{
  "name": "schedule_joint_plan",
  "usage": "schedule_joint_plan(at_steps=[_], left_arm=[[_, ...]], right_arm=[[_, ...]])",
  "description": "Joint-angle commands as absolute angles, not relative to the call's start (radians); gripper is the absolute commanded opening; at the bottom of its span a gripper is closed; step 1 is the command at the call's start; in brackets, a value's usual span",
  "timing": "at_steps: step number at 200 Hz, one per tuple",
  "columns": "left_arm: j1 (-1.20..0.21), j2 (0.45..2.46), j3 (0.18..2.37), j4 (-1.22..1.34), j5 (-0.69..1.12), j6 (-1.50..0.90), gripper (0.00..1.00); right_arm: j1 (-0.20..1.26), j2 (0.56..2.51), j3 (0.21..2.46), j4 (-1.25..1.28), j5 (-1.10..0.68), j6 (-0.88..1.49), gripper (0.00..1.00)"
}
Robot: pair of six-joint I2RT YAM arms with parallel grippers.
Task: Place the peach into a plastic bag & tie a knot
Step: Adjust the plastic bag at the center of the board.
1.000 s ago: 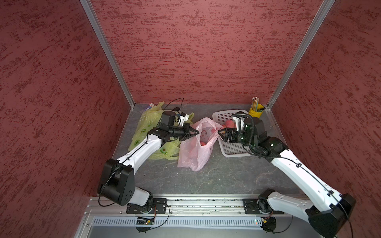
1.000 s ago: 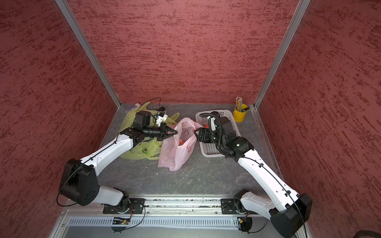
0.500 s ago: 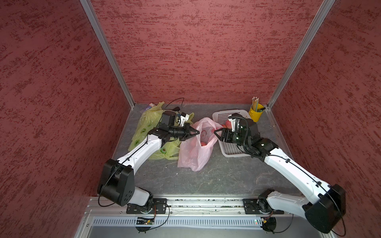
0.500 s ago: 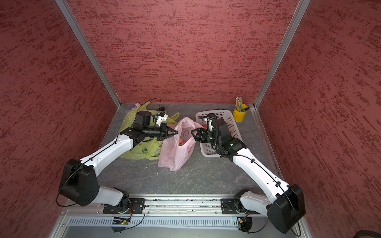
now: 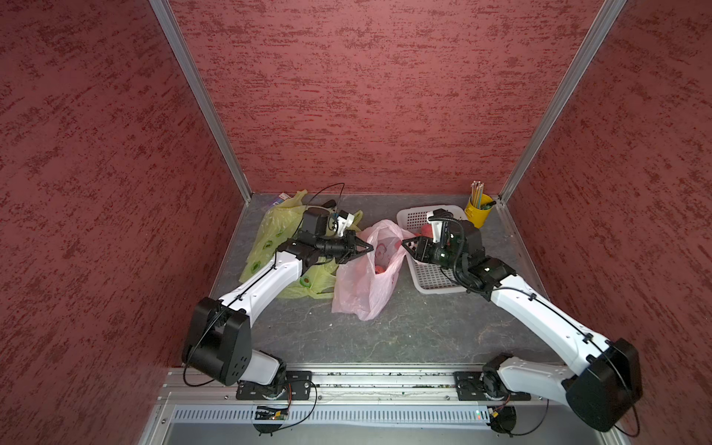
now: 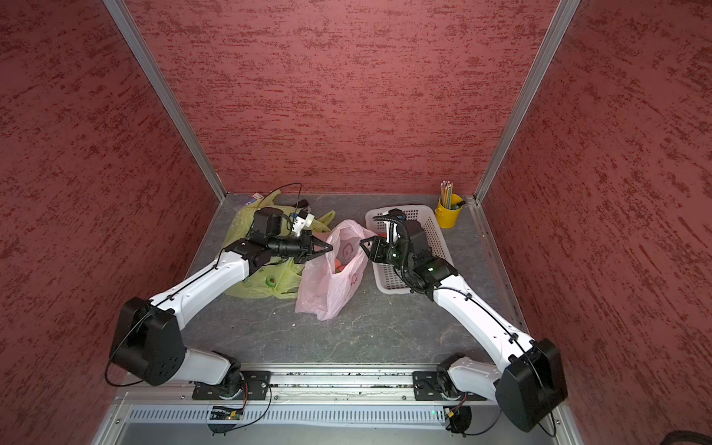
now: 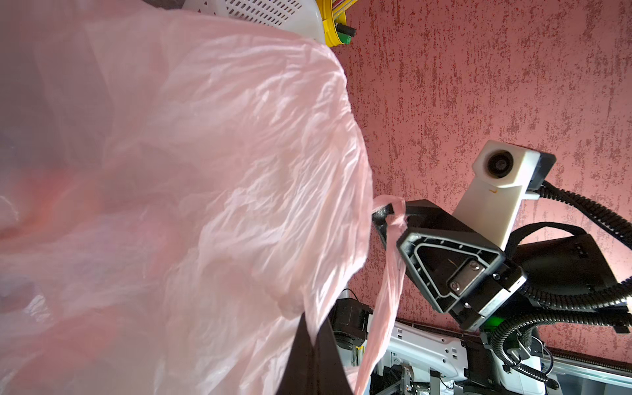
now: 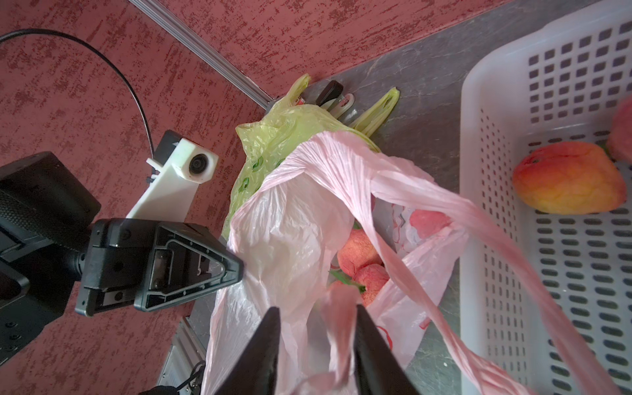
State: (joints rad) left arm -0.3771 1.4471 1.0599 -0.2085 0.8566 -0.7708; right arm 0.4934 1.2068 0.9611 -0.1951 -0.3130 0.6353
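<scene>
A pink plastic bag stands open mid-table, with peaches lying inside it. My left gripper is shut on the bag's left rim, and the film is pinched between its fingers. On the opposite side, my right gripper sits at the bag's right rim. Its jaws stand apart, and a twisted pink handle strip runs between them against one finger. The other handle stretches loosely toward the basket.
A white perforated basket stands right of the bag and holds an orange-red fruit. Crumpled green bags lie under the left arm. A yellow cup of pencils stands in the back right corner. Red walls enclose the table.
My right gripper has moved left from over the basket to the bag's right rim, and its jaws have narrowed around a handle strip. The left gripper has kept its hold without moving.
</scene>
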Motion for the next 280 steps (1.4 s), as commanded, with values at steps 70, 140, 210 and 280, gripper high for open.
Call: schedule_joint_plan(at_steps=[70,140,210,280], left_arm=[[-0.337,1.323,1.074,-0.327,0.826,-0.732,0.57],[-0.418,1.197,1.309,-0.337,0.862,-0.489,0.78],[-0.525,1.321,1.373,-0.111,0.849,-0.427,0.88],[-0.544,1.398,1.316,0.126,0.901,-0.492,0.88]], right_arm=[[0.489,1.251,1.151,-0.216,-0.410,0.481,0.00],[0.507,1.285,1.361,-0.268,-0.603,0.471,0.00],[0.526,1.287,1.368,-0.214,-0.656,0.539,0.00],[0.526,1.288,1.372,-0.174,-0.696,0.578,0.00]])
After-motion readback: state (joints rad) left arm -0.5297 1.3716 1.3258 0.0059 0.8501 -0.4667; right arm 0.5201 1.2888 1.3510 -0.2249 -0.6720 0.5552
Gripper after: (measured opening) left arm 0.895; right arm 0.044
